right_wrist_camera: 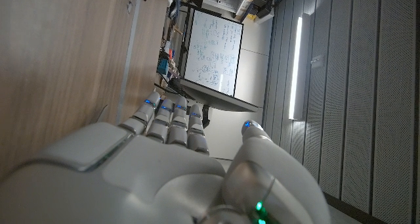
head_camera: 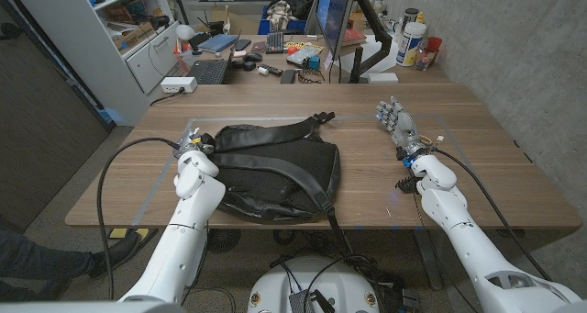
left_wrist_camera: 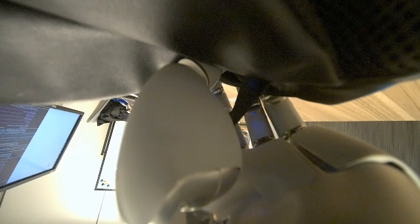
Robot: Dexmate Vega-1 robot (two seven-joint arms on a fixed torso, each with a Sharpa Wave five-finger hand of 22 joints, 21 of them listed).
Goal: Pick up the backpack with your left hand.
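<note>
Head view: high, facing down over the brown wooden tabletop (head_camera: 477,157). Left wrist view: pressed against the black leather-like backpack (left_wrist_camera: 197,27). Right wrist view: close along its white hand (right_wrist_camera: 197,171), sharing the tabletop.

Shiny black leather-like backpack (head_camera: 275,162) w/ mesh panel, smooth wood-grain table (head_camera: 477,157), glossy white plastic arms

Concrete wall (head_camera: 514,38) at right, white shelving (head_camera: 110,28) at left, cluttered desk (head_camera: 275,51) behind the wooden table (head_camera: 477,166)

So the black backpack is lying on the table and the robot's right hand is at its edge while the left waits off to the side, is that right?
Sides are swapped. In the head view, the left hand is at the edge of the black backpack lying on the table, while the right hand waits apart.
</note>
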